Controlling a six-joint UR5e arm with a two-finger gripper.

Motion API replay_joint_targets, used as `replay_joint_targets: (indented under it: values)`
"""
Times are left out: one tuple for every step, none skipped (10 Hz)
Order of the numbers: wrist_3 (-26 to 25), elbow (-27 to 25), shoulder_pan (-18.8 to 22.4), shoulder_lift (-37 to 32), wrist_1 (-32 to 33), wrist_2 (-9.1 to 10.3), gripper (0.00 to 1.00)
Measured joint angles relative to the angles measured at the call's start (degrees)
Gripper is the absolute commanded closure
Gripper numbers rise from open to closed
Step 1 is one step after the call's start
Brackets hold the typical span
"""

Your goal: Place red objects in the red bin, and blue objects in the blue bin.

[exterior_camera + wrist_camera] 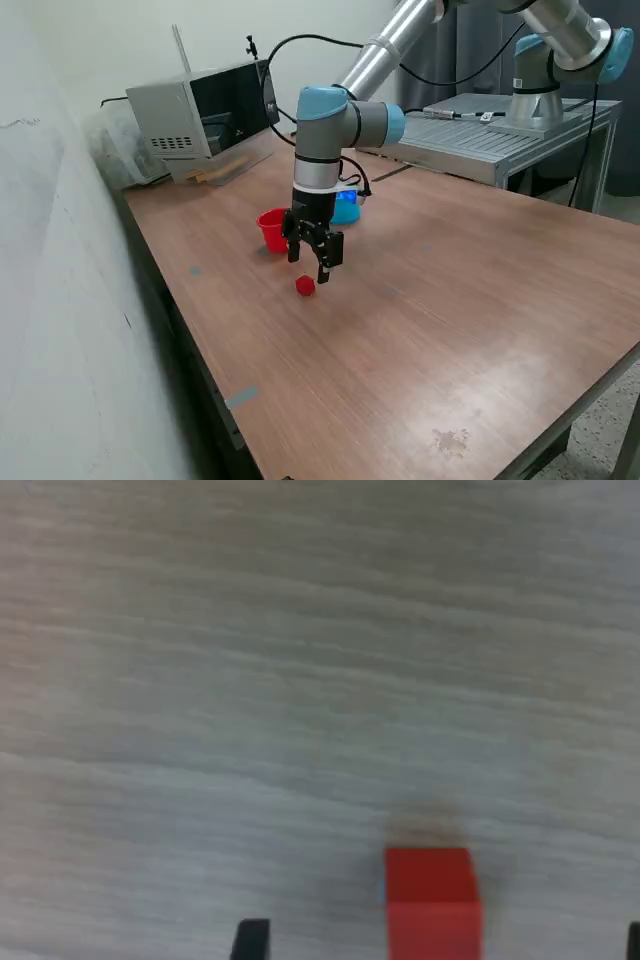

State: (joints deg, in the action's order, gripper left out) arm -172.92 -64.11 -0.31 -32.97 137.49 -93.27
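One small red cube [305,286] rests on the wooden table, just below my gripper [309,262], which hangs open above it with nothing held. In the wrist view the same red cube [432,900] lies between the two dark fingertips [250,940] at the frame's edge, nearer the far one. The red bin [271,229] stands upright behind the gripper toward the exterior view's left. The blue bin [347,208] is mostly hidden behind the arm's wrist. No blue cubes show.
A grey box-like appliance [195,115] sits at the table's back on the exterior view's left. A metal platform [490,135] with a second arm base stands at the back right. Black cables [350,180] trail near the cups.
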Motion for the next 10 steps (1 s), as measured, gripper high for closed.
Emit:
replay_joint_targets:
  values:
    - [-0.05,0.19,-0.32,0.23,0.20,0.00,0.00]
    - [-0.10,0.28,-0.54,0.38,0.54,0.05,0.00]
    - [-0.14,0.29,-0.69,0.48,0.95,0.14,0.00]
    - [-0.16,0.30,-0.78,0.56,1.38,0.24,0.00]
    - [-0.19,0.29,-0.83,0.67,1.78,0.32,0.00]
    - [-0.20,0.18,-0.86,0.80,2.19,0.41,0.00]
    - [-0.21,0.04,-0.88,0.92,2.57,0.50,0.00]
    - [-0.21,-0.09,-0.89,1.00,2.88,0.61,0.00]
    - [-0.22,-0.20,-0.88,1.06,3.11,0.72,1.00]
    - [-0.22,-0.27,-0.85,1.09,3.25,0.82,1.00]
